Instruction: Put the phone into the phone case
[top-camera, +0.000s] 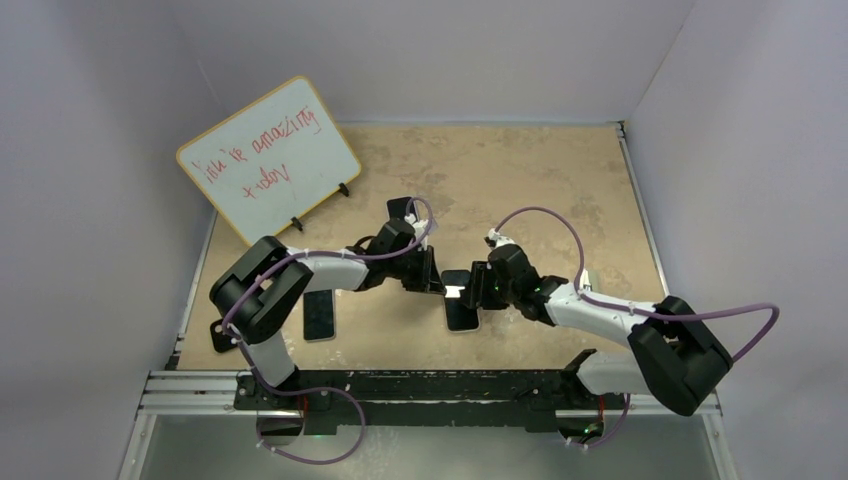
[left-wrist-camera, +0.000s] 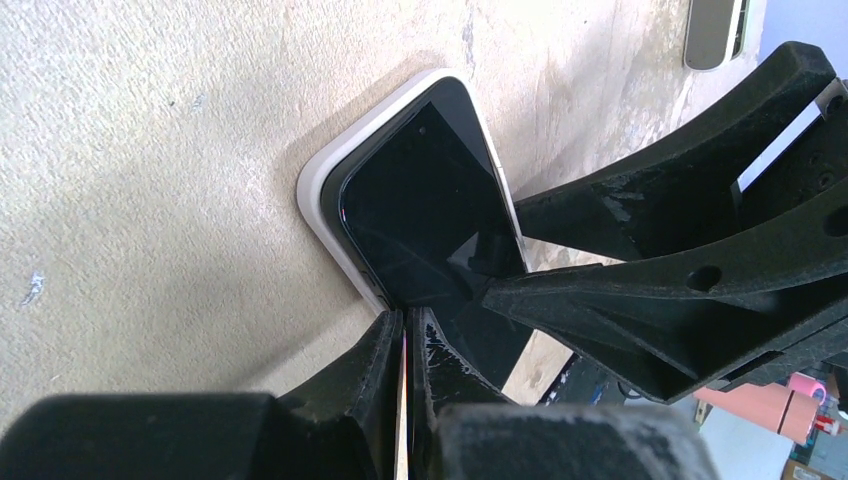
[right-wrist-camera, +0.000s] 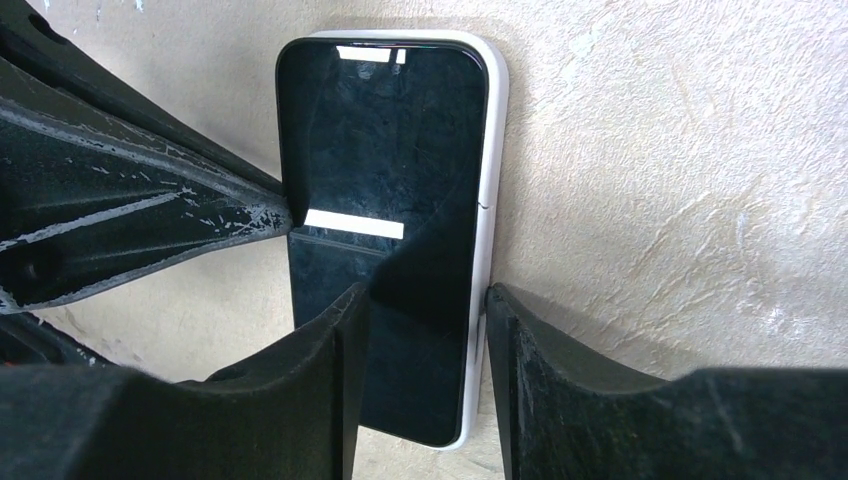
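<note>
The black phone (top-camera: 461, 302) lies screen up in the white phone case (right-wrist-camera: 492, 160) at the table's middle. The case's white rim shows along one long side and round one end (left-wrist-camera: 318, 195); on the other long side no rim shows. My left gripper (left-wrist-camera: 408, 322) is shut and empty, its tips touching the phone's (left-wrist-camera: 430, 200) edge; in the top view it (top-camera: 432, 283) is just left of the phone. My right gripper (right-wrist-camera: 425, 310) is open. One finger (right-wrist-camera: 335, 340) is over the screen (right-wrist-camera: 380, 140) and the other is outside the case's rim.
A second dark flat phone-shaped item (top-camera: 320, 314) lies by the left arm's base. A whiteboard (top-camera: 268, 160) with red writing stands at the back left. A small grey-white object (left-wrist-camera: 715, 30) lies to the right of the phone.
</note>
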